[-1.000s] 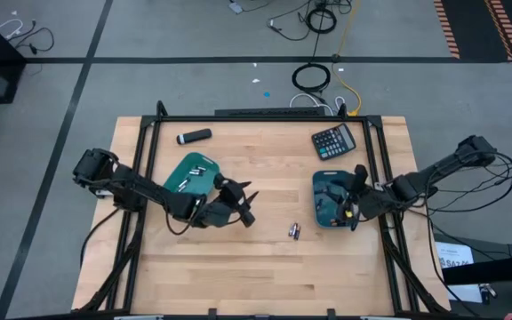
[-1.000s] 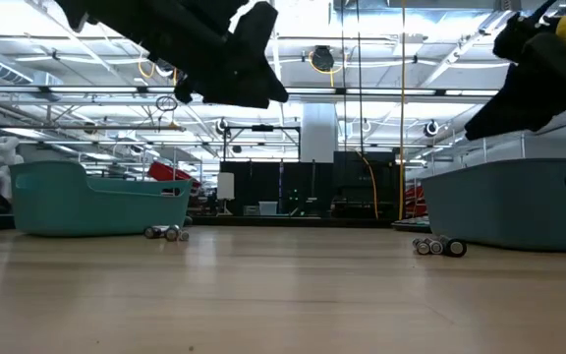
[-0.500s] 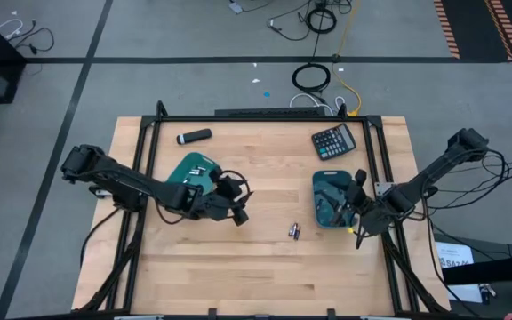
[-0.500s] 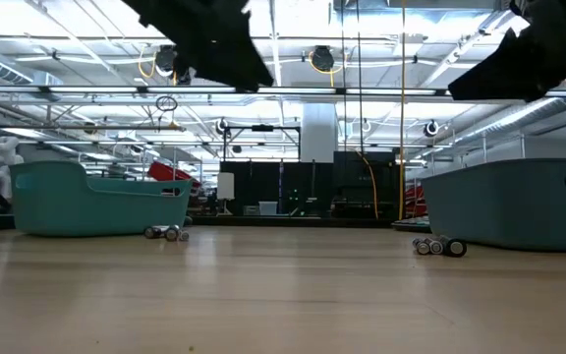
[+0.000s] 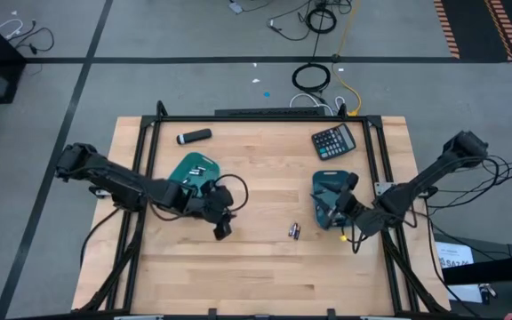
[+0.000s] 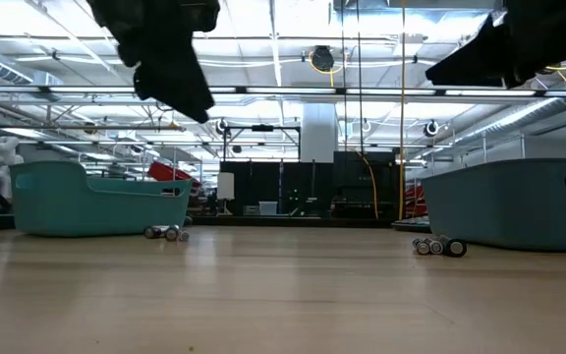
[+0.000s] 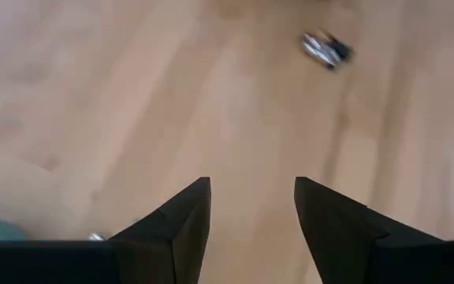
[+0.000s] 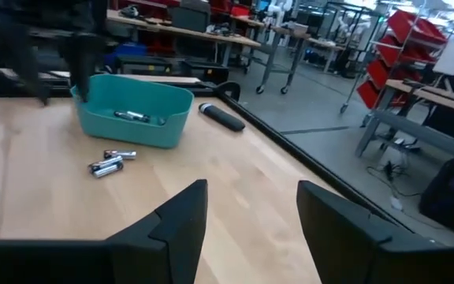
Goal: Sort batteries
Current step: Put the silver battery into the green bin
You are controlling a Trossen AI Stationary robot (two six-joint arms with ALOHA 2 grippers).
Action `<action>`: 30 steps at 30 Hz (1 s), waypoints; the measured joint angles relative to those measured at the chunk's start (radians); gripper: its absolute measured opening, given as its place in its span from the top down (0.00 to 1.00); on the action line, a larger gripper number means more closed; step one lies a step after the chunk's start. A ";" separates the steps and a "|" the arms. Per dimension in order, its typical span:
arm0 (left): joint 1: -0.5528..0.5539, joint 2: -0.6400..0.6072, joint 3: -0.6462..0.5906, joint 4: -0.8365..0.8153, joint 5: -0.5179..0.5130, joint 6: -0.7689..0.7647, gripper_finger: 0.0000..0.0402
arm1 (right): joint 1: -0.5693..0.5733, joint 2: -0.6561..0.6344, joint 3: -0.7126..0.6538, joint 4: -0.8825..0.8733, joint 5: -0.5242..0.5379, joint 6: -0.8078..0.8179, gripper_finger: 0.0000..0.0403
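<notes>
Loose batteries [image 5: 294, 231] mid-table; left gripper [image 5: 222, 229] and right gripper [image 5: 334, 213] both released, empty; risk: round cells rolling off when nudged.

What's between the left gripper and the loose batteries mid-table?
Nothing visible. The left gripper, open and empty, hangs above the table beside the left tray. The loose batteries lie toward the right tray, with only bare wood in between.
</notes>
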 joint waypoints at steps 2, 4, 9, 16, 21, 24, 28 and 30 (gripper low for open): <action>-0.009 0.000 0.000 -0.036 0.034 0.004 0.52 | -0.015 0.022 0.000 0.032 -0.002 -0.019 0.54; -0.012 0.000 0.000 -0.113 0.060 0.040 0.52 | -0.025 0.038 0.000 0.046 -0.008 -0.032 0.54; -0.009 0.007 0.000 -0.293 0.114 0.247 0.52 | -0.058 0.047 0.000 0.058 -0.063 -0.048 0.54; 0.058 0.105 0.000 -0.317 0.191 0.365 0.52 | -0.089 0.047 0.000 0.064 -0.091 -0.101 0.54; 0.104 0.195 0.000 -0.359 0.194 0.380 0.52 | -0.123 0.047 0.000 0.063 -0.115 -0.140 0.54; 0.156 0.216 0.000 -0.355 0.193 0.269 0.52 | -0.143 0.046 0.000 0.061 -0.116 -0.152 0.54; 0.196 0.216 0.000 -0.349 0.194 0.174 0.52 | -0.170 0.046 0.000 0.061 -0.132 -0.182 0.54; 0.212 0.216 0.000 -0.345 0.194 0.135 0.52 | -0.184 0.046 0.000 0.060 -0.160 -0.185 0.54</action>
